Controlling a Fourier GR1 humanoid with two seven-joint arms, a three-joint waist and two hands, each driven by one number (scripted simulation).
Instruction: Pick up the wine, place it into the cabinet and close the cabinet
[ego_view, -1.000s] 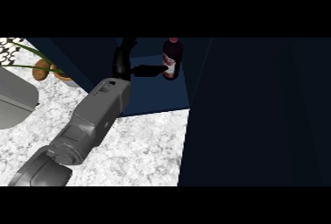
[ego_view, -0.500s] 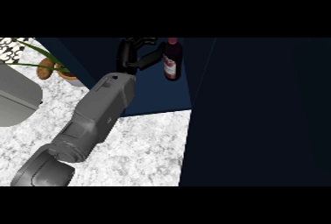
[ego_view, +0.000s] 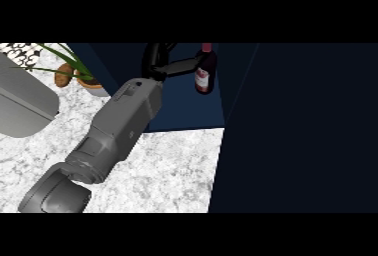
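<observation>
The wine bottle (ego_view: 205, 75), dark with a red cap and a pale label, stands upright inside the open dark-blue cabinet (ego_view: 184, 112) near its right wall. My left hand (ego_view: 156, 62) is inside the cabinet just left of the bottle. One straight finger (ego_view: 181, 64) reaches across and touches the bottle's shoulder, while the other fingers point up and away from it. The grey forearm runs from the lower left up to the cabinet. My right hand does not show.
A wide dark cabinet door (ego_view: 310, 125) fills the right side. A potted plant (ego_view: 77, 77) stands left of the cabinet, with a grey rounded object (ego_view: 26, 107) at the left edge. Marbled counter (ego_view: 162, 170) lies below.
The forearm has pushed further up into the cabinet and the hand has risen. The bottle stands upright in much the same place.
</observation>
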